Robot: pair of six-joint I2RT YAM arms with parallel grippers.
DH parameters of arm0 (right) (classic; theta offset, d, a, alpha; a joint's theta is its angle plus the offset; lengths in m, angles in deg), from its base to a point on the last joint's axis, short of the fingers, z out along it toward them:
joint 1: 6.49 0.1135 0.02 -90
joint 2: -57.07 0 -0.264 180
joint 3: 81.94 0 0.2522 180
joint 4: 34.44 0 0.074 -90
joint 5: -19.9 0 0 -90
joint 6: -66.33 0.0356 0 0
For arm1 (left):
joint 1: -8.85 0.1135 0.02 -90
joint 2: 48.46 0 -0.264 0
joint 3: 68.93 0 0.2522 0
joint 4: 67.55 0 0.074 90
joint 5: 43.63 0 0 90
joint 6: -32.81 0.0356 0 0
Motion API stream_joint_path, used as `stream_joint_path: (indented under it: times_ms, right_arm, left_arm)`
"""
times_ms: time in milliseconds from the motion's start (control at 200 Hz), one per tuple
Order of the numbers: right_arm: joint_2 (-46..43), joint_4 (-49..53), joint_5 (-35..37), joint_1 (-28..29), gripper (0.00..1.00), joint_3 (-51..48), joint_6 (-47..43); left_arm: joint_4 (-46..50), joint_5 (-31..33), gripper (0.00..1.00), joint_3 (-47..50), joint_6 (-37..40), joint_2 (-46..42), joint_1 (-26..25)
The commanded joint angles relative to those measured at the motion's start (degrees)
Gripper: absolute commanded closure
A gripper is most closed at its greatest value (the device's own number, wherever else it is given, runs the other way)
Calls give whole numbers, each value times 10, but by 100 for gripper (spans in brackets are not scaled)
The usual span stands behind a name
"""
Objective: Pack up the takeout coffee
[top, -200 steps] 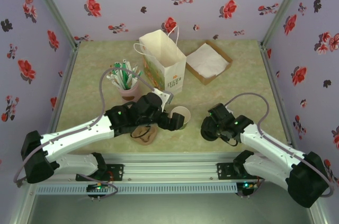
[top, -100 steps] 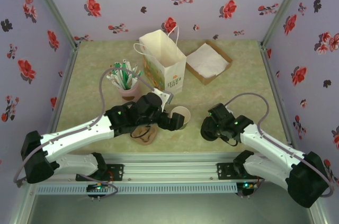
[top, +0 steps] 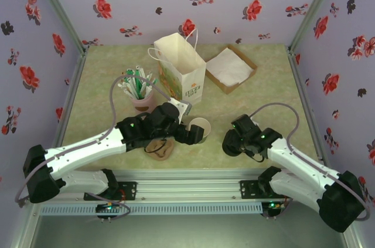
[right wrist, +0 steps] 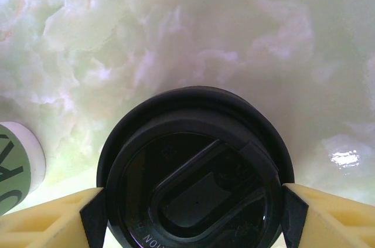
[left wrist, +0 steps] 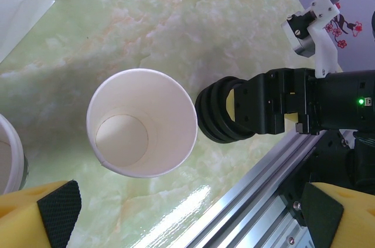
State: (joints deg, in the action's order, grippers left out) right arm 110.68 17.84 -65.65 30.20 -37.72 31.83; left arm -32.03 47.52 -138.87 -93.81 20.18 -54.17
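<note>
Top external view first: the white paper bag carries a printed panel with dark lettering low on its front, too small to read from up here. On the right wrist camera there are raised letters along the lower rim of the black lid, cut off by the edge of the picture, so I can't make them out. At the far left of that view sits a white and green object with bold black strokes, and those are unreadable too.

Now the grippers. The right gripper is open around that lid, a yellow finger at each side of the rim. Whether the lid touches the table I can't tell. The left gripper is spread wide and holds nothing. The paper cup stands upright just ahead of its fingertips.

From the left wrist the cup is uncovered, white inside and empty, and the lid sits just beside it between the other arm's fingers. From above, the cup stands near the front of the table, in front of the bag.

The bag is upright with its mouth open. A pink cup bristles with green and white stirrers. A cardboard tray at the back holds white napkins. A brown pulp carrier lies under the left arm
</note>
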Motion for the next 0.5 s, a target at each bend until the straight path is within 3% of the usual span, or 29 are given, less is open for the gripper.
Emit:
stream_joint_path:
  times_ms: [0,490]
  right_arm:
    - [-11,23,6,-6,25,18,-10]
    - [-46,104,21,-7,25,94,-53]
  left_arm:
    - [7,14,1,4,13,-10,-4]
    - [-3,45,1,14,14,-41,-4]
